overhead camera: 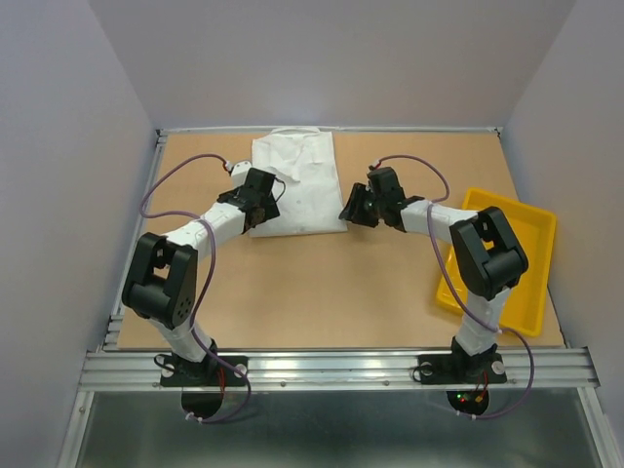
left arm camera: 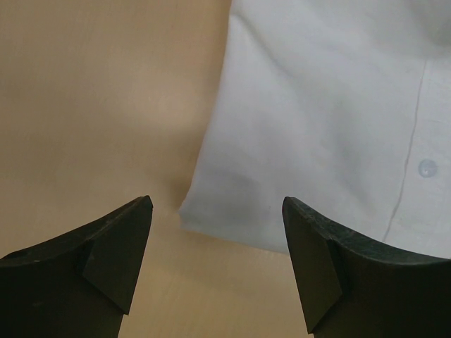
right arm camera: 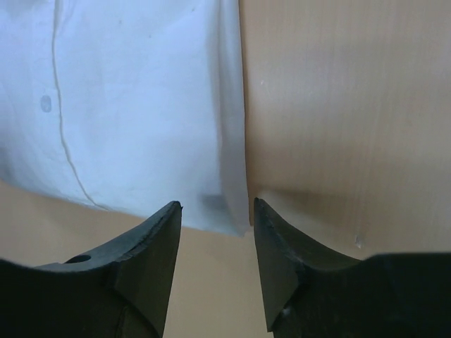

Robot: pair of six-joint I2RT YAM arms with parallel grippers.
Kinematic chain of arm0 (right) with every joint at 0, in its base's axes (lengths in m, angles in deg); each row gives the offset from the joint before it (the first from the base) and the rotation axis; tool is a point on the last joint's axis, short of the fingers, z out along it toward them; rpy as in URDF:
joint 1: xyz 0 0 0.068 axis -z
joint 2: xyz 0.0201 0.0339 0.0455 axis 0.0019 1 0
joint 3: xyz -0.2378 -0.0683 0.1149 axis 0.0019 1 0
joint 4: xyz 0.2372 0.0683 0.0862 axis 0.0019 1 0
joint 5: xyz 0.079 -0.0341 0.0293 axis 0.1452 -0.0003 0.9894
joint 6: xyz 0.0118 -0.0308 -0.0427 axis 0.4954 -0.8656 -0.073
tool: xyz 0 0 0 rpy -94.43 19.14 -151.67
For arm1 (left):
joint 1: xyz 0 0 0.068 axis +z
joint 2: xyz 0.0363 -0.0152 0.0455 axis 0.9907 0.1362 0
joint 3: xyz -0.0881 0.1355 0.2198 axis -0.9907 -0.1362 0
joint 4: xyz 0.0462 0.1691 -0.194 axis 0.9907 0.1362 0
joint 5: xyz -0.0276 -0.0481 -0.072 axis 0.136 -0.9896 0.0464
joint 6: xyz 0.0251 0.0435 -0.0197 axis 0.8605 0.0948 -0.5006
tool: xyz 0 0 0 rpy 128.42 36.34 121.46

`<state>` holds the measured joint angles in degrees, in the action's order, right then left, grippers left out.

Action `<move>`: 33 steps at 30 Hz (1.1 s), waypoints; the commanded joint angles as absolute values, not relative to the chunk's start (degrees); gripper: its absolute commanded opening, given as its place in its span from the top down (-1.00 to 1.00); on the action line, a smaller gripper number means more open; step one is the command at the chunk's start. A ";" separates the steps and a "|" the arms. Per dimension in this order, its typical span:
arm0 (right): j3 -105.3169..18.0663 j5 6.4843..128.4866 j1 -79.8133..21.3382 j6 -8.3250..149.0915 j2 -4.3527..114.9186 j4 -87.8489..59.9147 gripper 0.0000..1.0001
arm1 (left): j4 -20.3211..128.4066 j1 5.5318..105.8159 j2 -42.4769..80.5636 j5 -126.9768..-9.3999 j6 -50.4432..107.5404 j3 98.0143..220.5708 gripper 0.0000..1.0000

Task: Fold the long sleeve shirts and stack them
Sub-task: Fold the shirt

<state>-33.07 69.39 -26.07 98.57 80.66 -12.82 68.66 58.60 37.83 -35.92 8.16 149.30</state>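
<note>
One white long sleeve shirt (overhead camera: 296,182) lies folded into a rectangle at the back middle of the table, collar at the far edge. My left gripper (overhead camera: 265,202) is open at the shirt's near left corner; the left wrist view shows that corner (left arm camera: 296,141) just beyond the open fingers (left arm camera: 116,253), not held. My right gripper (overhead camera: 351,210) is open at the near right corner; the right wrist view shows the corner (right arm camera: 141,105) between and just beyond the fingertips (right arm camera: 158,246). Whether either gripper touches the cloth I cannot tell.
A yellow plastic tray (overhead camera: 502,258) sits at the table's right edge, beside the right arm. The brown table top (overhead camera: 322,283) stretches from the shirt to the arm bases. Grey walls close in the back and sides.
</note>
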 commanded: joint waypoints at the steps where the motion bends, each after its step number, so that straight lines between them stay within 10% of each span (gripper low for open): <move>1: -37.42 67.67 -26.39 104.52 83.27 -19.22 0.07 | 69.06 59.94 36.36 -35.58 6.03 148.82 -0.72; 13: -30.41 69.95 -26.39 109.01 85.04 -24.49 0.67 | 67.57 63.10 43.12 -39.71 2.95 149.26 -0.66; 19: -23.99 70.04 -26.39 108.40 82.14 -24.67 0.99 | 67.40 63.28 47.17 -45.32 1.90 148.65 -0.26; 33: 3.43 76.27 -27.79 111.91 54.91 -18.97 0.74 | 66.25 52.23 24.95 -56.06 -7.94 121.94 -0.06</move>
<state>-1.44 73.89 -26.46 110.59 62.08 -23.71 60.51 57.22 30.18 -50.74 -2.48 129.41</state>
